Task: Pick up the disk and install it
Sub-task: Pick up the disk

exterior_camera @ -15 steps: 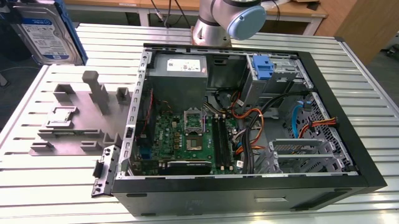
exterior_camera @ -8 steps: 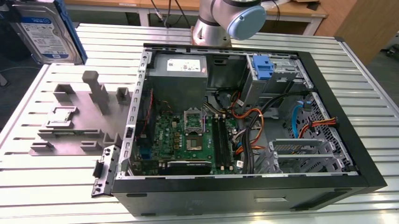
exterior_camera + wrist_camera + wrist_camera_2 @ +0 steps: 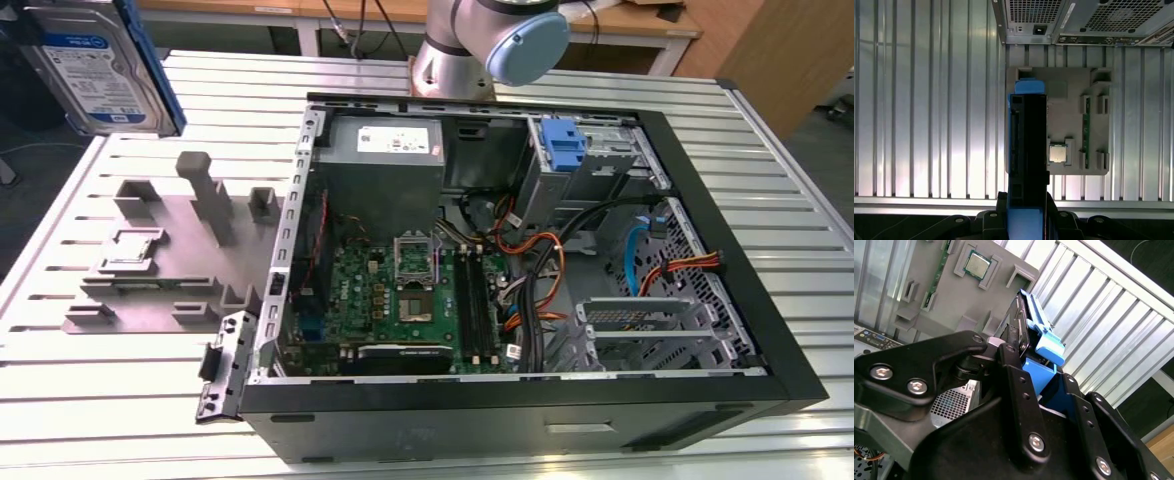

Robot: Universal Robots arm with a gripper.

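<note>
Your end effector [image 3: 1041, 385] is clamped tight on the flat silver hard disk with blue plastic rails [image 3: 94, 65]. The disk's long axis sticks straight out from it, raised beside the open black computer case [image 3: 534, 410], not inside.

Ribbed metal table [image 3: 80, 400]; wooden desk [image 3: 627, 28] behind; wooden panel [image 3: 781, 60] at exterior view's right.

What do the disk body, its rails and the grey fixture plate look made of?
On the disk, the silver body looks like bare metal with a dull sheen; the label looks glossy and paper-like. The rails: smooth blue plastic, moulded look. The fixture plate: matte grey with blocky raised posts, probably moulded or printed plastic, though painted metal can't be excluded.
</note>
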